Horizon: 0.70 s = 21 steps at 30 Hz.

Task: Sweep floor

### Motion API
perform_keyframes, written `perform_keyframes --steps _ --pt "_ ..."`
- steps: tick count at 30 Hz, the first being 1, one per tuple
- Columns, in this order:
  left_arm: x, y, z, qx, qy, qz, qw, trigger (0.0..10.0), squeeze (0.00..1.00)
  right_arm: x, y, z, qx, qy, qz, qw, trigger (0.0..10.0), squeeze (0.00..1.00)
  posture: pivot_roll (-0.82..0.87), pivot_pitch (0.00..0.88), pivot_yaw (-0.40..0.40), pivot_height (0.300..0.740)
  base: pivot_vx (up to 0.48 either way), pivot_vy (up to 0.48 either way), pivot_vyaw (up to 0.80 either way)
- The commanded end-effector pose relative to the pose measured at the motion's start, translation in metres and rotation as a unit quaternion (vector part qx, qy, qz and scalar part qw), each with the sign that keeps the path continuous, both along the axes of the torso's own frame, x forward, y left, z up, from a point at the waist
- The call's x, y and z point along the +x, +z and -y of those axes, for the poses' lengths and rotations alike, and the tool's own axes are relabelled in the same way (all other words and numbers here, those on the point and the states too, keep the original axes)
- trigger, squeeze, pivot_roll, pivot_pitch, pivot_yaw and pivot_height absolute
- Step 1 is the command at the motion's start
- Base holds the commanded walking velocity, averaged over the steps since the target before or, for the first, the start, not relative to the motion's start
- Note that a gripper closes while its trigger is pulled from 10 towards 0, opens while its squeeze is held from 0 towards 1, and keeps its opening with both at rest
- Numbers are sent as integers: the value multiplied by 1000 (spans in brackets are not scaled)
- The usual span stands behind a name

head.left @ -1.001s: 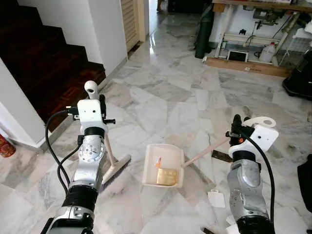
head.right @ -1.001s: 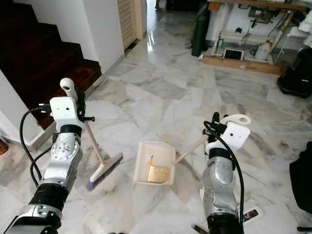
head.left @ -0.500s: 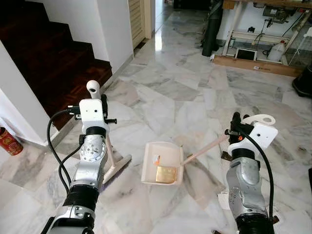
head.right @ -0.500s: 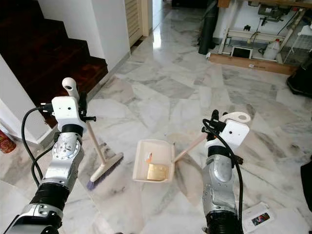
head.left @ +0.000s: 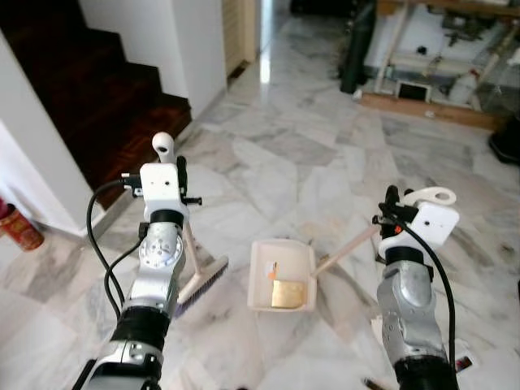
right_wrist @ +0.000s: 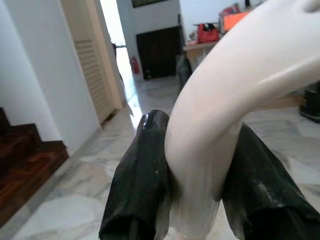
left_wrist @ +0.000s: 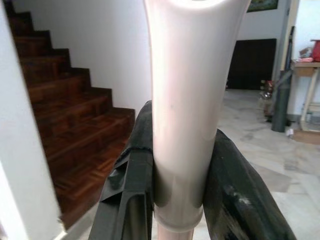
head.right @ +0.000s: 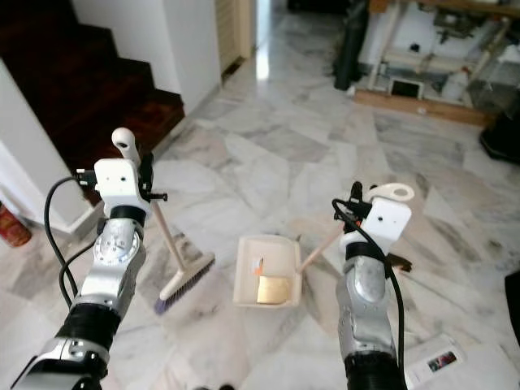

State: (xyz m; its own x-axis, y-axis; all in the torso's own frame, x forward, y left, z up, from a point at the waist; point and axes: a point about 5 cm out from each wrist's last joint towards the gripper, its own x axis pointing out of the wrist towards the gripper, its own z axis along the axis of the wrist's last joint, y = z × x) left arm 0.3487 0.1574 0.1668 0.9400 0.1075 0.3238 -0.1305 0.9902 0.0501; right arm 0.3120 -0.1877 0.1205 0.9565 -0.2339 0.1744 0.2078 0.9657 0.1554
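My left gripper (head.left: 180, 177) is shut on the pale handle of a broom (head.left: 203, 283), whose dark bristle head rests on the marble floor to my left. In the left wrist view the black fingers (left_wrist: 131, 175) clamp that handle. My right gripper (head.left: 388, 214) is shut on the long handle of a cream dustpan (head.left: 278, 257) lying flat on the floor between the arms. A flat gold piece (head.left: 286, 294) and a small orange scrap (head.left: 272, 269) lie inside the pan. The right wrist view has both fingers (right_wrist: 142, 180) pressed against the white curved handle end.
A dark wooden staircase (head.left: 106, 89) and a white wall (head.left: 32, 154) stand to the left, with a red can (head.left: 18, 227) at the wall's foot. A cluttered workbench (head.left: 439, 73) stands far right. Papers (head.right: 443, 361) lie on the floor beside my right arm.
The whole picture has shifted, so the camera has moved. Both grippers keep the same hold on broom and dustpan, and the pan's contents look unchanged.
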Motion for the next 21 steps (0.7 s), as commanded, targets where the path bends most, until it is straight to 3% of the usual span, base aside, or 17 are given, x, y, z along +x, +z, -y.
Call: perform_keyframes --steps 1,21 --pt "0 11 -3 8 0 23 1000 10000 0 2 17 -2 6 1 42 999 10000 0 -42 0 37 740 0 300 0" --pt "-1 10 -1 12 -9 19 1000 10000 0 0 12 -6 17 2 33 999 10000 0 -42 0 48 740 0 302 0"
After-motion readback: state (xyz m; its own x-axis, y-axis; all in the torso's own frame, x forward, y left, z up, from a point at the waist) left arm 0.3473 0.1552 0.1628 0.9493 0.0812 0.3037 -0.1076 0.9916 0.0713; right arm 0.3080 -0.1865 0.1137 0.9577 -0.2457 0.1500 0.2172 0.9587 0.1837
